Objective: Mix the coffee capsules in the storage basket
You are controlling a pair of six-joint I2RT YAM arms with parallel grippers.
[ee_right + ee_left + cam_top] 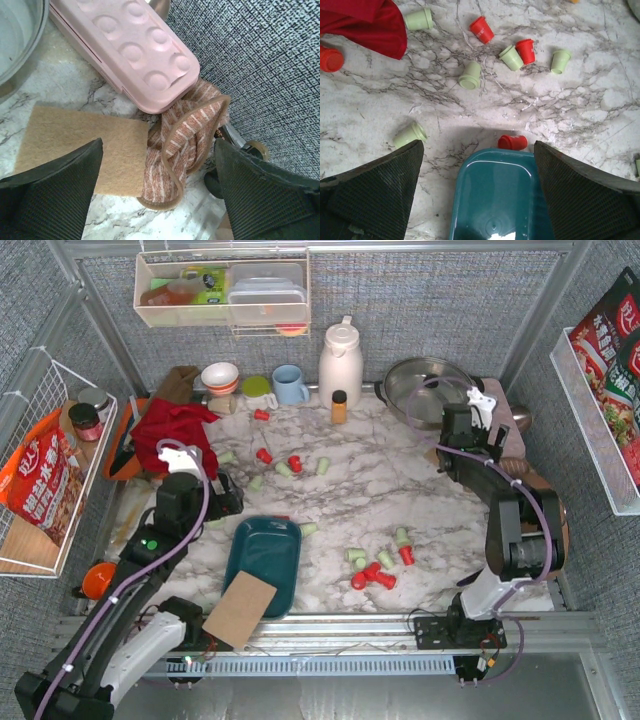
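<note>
A: So, how far along?
B: Hardly begun. Seemingly empty, the basket [490,200] lies just below the left gripper [477,145], jaws wide, holding nothing. Well away, the right gripper [159,145] gapes too. Loose capsules [470,75] lie ahead, one red just beside the rim, all to collect.

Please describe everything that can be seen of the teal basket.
The basket is a dark teal, shallow, glossy tray of what looks like plastic, with rounded corners. It lies flat on the marble table, holding none of the capsules. A brown card overlaps its near end; one red capsule lies at its far rim.
</note>
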